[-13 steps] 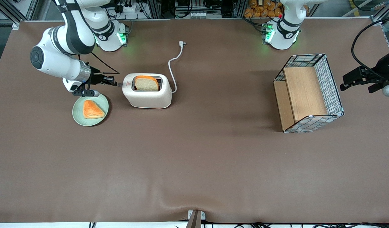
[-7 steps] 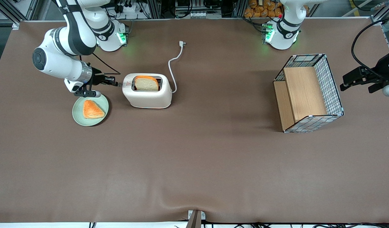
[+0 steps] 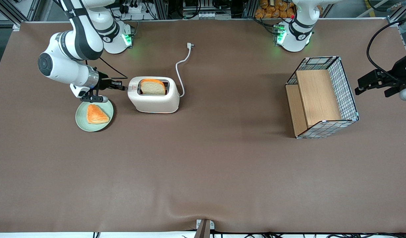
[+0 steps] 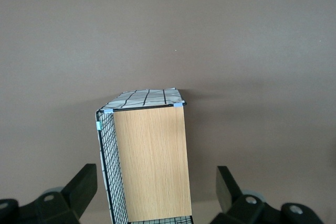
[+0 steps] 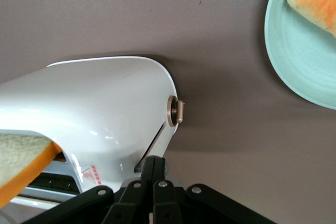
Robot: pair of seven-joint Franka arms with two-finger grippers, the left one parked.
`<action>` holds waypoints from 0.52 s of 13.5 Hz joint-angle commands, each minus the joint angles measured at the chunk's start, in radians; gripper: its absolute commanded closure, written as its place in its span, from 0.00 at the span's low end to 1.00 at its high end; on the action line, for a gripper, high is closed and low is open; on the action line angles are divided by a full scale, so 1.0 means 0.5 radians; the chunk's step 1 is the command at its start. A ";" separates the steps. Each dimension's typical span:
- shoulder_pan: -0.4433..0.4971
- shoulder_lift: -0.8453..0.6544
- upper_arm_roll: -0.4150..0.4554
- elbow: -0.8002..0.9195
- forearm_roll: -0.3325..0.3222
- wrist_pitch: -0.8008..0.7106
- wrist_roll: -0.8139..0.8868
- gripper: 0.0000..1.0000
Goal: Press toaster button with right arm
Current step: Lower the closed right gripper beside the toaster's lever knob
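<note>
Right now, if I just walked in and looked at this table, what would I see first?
Probably the cream-white rounded toaster with a slice of bread standing up in its top slot. The white robot arm's black hand, fingers shut together, sits right at the toaster's narrow end where the small lever tab is. Beside it, nearer the front camera, a pale green plate holds an orange pastry.

The end effector covers the toaster button, and the frame edge crops the toaster.
</note>
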 commanded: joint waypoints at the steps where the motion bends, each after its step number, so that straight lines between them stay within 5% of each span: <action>1: 0.027 0.029 -0.007 -0.027 0.055 0.088 -0.018 1.00; 7: 0.061 0.066 -0.007 -0.054 0.055 0.168 -0.028 1.00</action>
